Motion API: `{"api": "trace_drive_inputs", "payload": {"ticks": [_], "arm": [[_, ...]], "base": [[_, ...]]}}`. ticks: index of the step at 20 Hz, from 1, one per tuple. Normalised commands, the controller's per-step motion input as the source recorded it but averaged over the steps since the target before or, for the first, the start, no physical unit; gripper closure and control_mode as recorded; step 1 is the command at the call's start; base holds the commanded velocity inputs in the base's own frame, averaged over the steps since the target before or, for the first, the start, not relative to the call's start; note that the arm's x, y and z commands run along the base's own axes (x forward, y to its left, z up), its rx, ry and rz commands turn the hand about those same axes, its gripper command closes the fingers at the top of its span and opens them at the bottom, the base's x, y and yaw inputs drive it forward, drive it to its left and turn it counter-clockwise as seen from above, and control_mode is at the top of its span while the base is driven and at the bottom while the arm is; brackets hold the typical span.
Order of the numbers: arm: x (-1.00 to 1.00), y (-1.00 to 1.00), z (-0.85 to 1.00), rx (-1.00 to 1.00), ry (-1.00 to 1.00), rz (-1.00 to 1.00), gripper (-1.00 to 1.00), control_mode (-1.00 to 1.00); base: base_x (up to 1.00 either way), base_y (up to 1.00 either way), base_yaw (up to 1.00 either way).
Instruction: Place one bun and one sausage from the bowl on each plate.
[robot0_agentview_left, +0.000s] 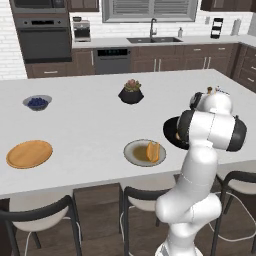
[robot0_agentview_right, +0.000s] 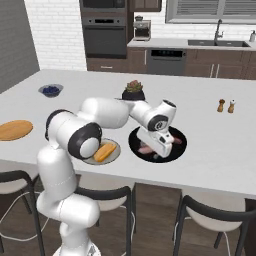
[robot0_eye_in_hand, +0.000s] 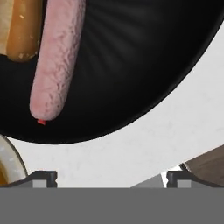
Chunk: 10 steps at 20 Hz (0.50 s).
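The black bowl (robot0_agentview_right: 176, 150) sits on the counter's near side, half hidden behind my arm in the left base view (robot0_agentview_left: 170, 131). My gripper (robot0_agentview_right: 156, 153) hangs low over the bowl's front part, open, with nothing between its fingertips (robot0_eye_in_hand: 43, 177). In the hand view a pink sausage (robot0_eye_in_hand: 57, 61) lies in the bowl (robot0_eye_in_hand: 131, 65) beside a bun (robot0_eye_in_hand: 19, 30) at the upper left. The grey plate with a brown centre (robot0_agentview_left: 134, 152) carries a bun (robot0_agentview_left: 153, 151) and lies just left of the bowl. The orange plate (robot0_agentview_left: 29, 154) lies bare at the far left.
A black plant pot (robot0_agentview_left: 131, 93) stands behind the plates, and a small grey bowl of blue berries (robot0_agentview_left: 37, 102) sits at the back left. Salt and pepper shakers (robot0_agentview_right: 226, 106) stand to the right. Chairs (robot0_agentview_right: 210, 212) line the counter's near edge.
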Motion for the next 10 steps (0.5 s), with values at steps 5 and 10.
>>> {"api": "trace_drive_inputs", "payload": {"ticks": [5, 10], "arm": [[0.62, 0.00, 0.00, 0.00, 0.01, 0.00, -1.00, -1.00], [0.66, 0.08, -0.34, -0.02, 0.01, 0.00, -1.00, -1.00]], "base": [[0.00, 0.00, 0.00], [0.00, 0.00, 0.00]]}}
